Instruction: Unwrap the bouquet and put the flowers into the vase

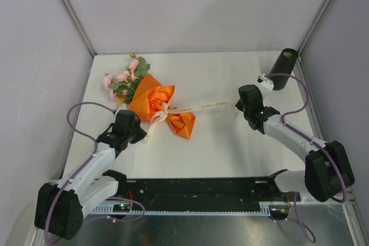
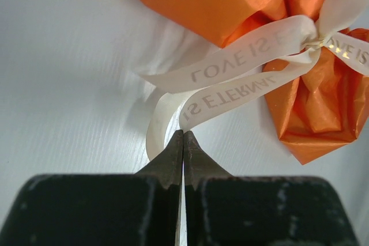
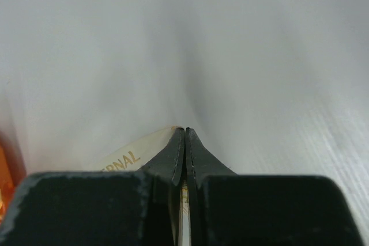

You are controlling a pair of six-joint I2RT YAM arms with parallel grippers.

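left gripper [image 2: 183,135] is pinched shut on one tail of the cream ribbon [image 2: 242,61], right gripper [image 3: 184,132] clamped on the other. the bouquet [image 1: 157,101] lies wrapped on the left of the table [image 1: 230,148], well apart from the vase [image 1: 285,68] in the far right corner.

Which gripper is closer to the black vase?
Right. The right gripper, shut on a ribbon tail, sits a short way from the vase; the left gripper pinches the other tail by the bouquet, much farther away.
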